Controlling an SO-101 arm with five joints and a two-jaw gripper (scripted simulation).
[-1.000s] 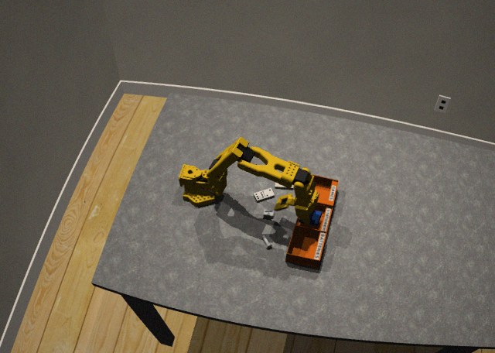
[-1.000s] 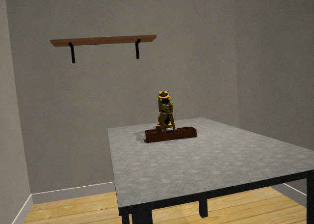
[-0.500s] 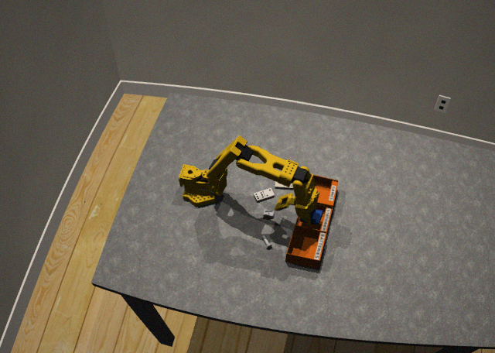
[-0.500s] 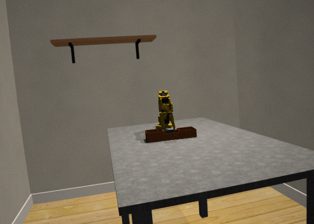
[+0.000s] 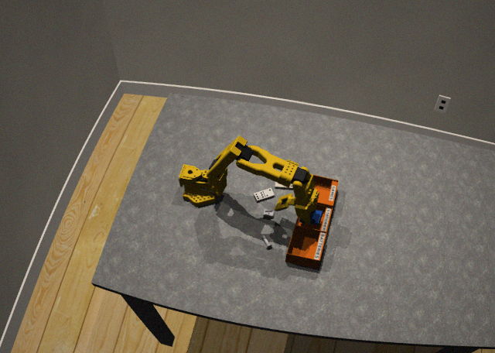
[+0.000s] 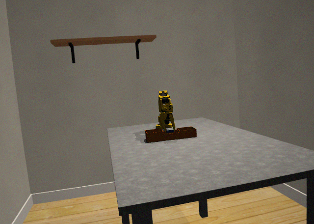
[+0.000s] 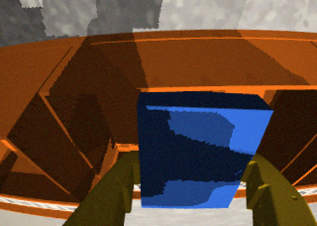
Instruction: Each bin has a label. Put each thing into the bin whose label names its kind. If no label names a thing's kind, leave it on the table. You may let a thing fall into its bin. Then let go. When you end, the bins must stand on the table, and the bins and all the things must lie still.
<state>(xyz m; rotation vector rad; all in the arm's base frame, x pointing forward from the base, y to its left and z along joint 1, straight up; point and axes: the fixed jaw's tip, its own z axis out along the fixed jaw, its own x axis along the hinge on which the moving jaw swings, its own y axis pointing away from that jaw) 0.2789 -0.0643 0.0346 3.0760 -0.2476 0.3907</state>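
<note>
My gripper [image 5: 314,217] [image 7: 196,176] [image 6: 168,130] is shut on a blue block [image 5: 317,215] [image 7: 198,147]. It holds the block just over the middle one of three orange bins [image 5: 303,243] [image 6: 162,138] [image 7: 198,57] that stand in a row. The labels on the bins read GAMES, STATIONERY [image 5: 326,219] and BATTERIES. On the table left of the bins lie a white domino [image 5: 264,194], a small grey-white piece [image 5: 267,214] and a small grey cylinder [image 5: 266,241]. A flat white thing [image 5: 281,186] is half hidden under the arm.
The arm's base [image 5: 197,185] stands left of the loose things. The bins lie near the middle of the grey table [image 5: 380,221]. A wall shelf [image 6: 101,40] hangs far behind.
</note>
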